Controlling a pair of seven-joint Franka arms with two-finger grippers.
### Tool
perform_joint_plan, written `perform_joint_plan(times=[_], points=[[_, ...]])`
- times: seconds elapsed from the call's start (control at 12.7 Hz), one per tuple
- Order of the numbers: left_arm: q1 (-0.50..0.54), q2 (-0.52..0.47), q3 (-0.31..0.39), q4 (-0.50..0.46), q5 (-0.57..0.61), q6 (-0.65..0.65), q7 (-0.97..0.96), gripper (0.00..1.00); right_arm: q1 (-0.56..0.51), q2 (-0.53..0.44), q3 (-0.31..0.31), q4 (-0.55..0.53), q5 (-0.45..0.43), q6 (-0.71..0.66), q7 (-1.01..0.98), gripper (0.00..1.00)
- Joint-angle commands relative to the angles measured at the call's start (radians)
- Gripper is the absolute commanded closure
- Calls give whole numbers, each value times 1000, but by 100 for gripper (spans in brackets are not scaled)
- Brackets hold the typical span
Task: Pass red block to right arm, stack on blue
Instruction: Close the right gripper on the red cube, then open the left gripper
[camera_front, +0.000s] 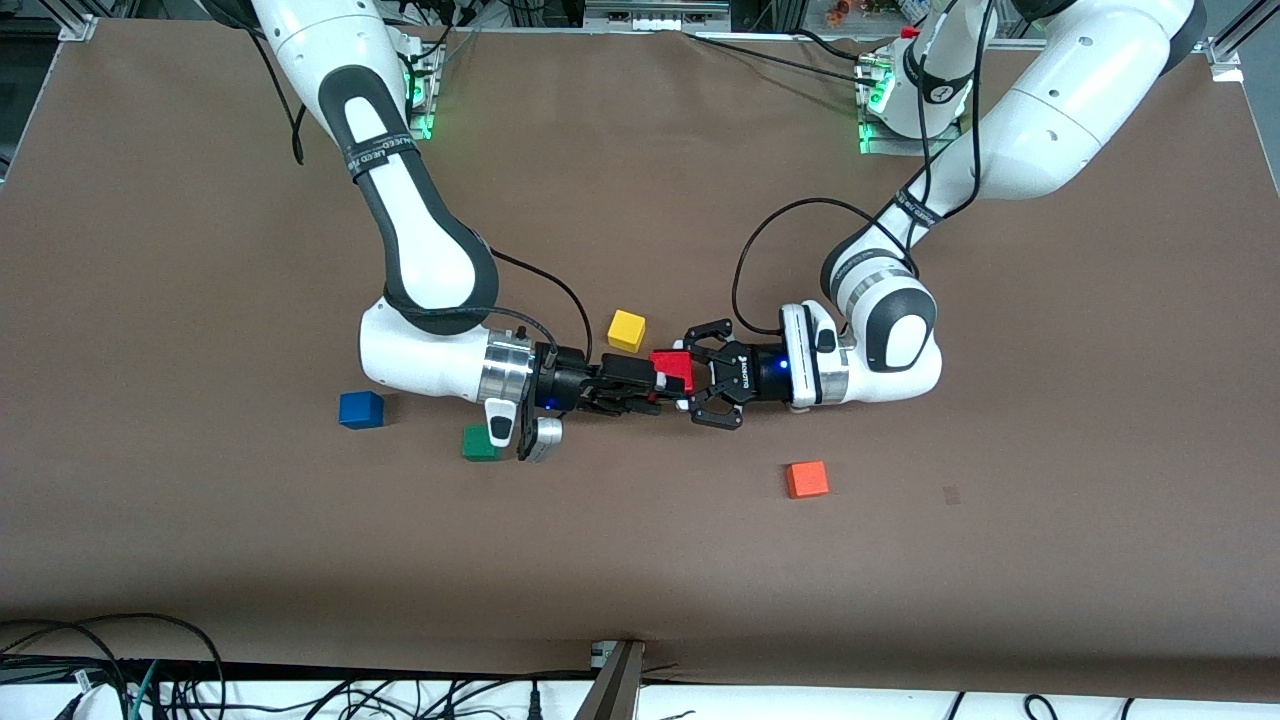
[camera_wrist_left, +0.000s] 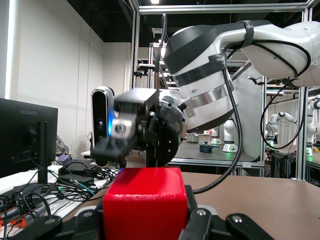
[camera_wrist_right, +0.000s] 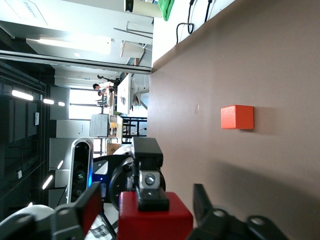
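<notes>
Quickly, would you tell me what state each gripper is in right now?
Left gripper: shut on the red block, held above the table.
Right gripper: at the red block; open, just closing on it.

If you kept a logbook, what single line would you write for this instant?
phase: handover | red block: in left claw, off table | right claw: at block, open, just closing | blue cube: on table, bare

High overhead camera faces both robot bases across the brown table (camera_front: 200, 250). Each wrist camera sits close, well above the tabletop, looking along its fingers at the small red cube (camera_front: 672, 369) (camera_wrist_left: 145, 202) (camera_wrist_right: 155, 220) and the other arm; all three views share that cube, wrist views facing each other
</notes>
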Motion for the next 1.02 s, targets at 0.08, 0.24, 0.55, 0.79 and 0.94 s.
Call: perform_joint_plan(times=[0.08, 0.24, 0.55, 0.79, 0.94], points=[[7, -14, -4, 3, -17, -8, -2, 100, 3, 18, 3, 34, -1, 11, -22, 79], [10, -17, -6, 3, -19, -8, -9, 100, 3, 16, 3, 34, -1, 11, -16, 85], [4, -17, -6, -2, -17, -9, -34, 75, 3, 13, 3, 34, -1, 11, -8, 85], [16, -17, -11, -35, -22, -12, -54, 0, -5, 7, 1, 34, -3, 9, -7, 88], [18, -20, -11, -35, -20, -23, -98, 0, -6, -1, -6, 33, -41, 5, -7, 88]])
